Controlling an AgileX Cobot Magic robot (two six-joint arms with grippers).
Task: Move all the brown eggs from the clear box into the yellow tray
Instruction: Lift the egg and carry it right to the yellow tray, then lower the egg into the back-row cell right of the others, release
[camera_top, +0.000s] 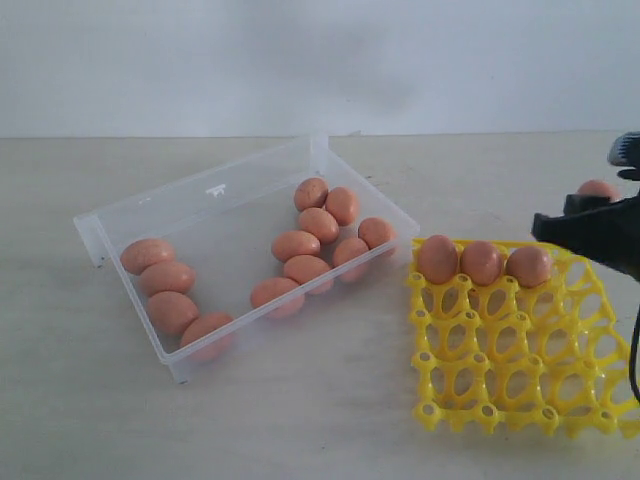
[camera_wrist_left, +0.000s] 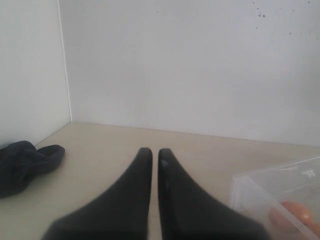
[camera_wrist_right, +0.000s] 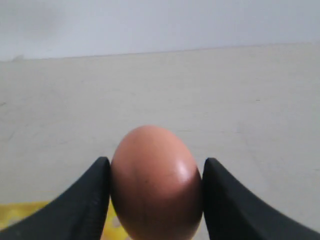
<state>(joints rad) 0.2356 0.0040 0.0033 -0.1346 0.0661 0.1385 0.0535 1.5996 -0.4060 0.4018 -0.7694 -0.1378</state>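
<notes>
We see pale cream table (camera_top: 300, 420), matte top, white wall behind far edge. Clear box (camera_top: 225, 235) rests directly on it, left of centre, set at an angle. Yellow tray (camera_top: 500, 385) lies on it at right, nearer to us, just beside box's right corner; we cannot tell whether they touch. Dark crumpled cloth (camera_wrist_left: 25, 162) on tabletop too, seen only in left wrist view, near wall corner.

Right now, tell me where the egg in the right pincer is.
Far right of the exterior view: the egg is clamped in the right pincer, raised near the yellow tray's back right corner, right of the three eggs seated there.
</notes>
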